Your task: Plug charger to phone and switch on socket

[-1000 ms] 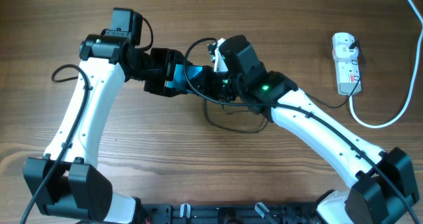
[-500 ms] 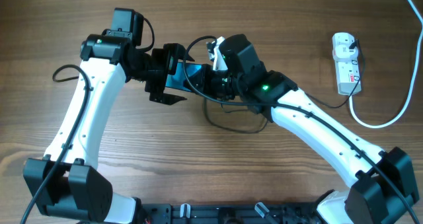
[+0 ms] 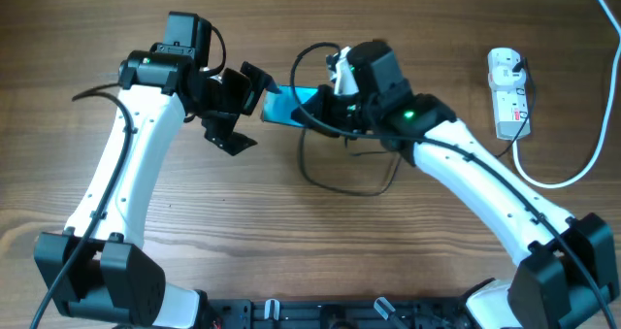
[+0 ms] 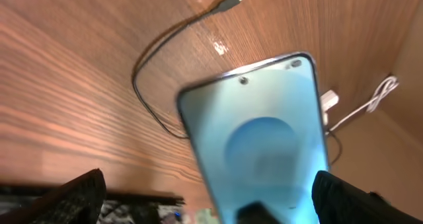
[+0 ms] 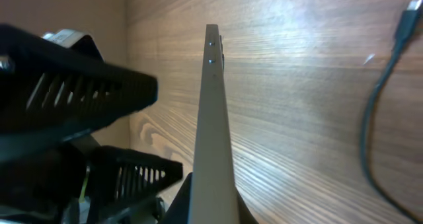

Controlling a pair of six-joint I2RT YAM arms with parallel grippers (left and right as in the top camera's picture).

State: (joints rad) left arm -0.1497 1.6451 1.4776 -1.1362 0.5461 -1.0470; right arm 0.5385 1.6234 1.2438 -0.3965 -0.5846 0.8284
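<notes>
Gripping the phone (image 3: 289,104) by one end, the right gripper (image 5: 211,207) is closed on it and holds it clear of the surface (image 3: 194,232). In the right wrist view the phone shows as a thin edge running straight away from the gripper. From overhead, its long axis runs from the right gripper toward the left gripper (image 3: 245,108), which stands just beside the free end with its fingers (image 4: 73,197) spread wide and nothing between them. I cannot tell whether either finger touches the phone.

The left wrist view looks onto the screen. The camera hole sits at the end nearer to the left wrist camera, so the port end is probably the one at the bottom of that view, though I cannot see the port. The right gripper looks closer to that end there.

The charger (image 4: 141,62) lies in a loose curl on the surface beyond the phone, and its metal tip is not connected to anything. The right arm passes over it, so that arm looks nearer to it. The socket (image 3: 508,94) lies well apart from the phone, on the right arm's side.

My reading is that a handover comes next. The left gripper would have to close across the phone so that the right one is free for the charger, and the grip should leave the port end exposed.
</notes>
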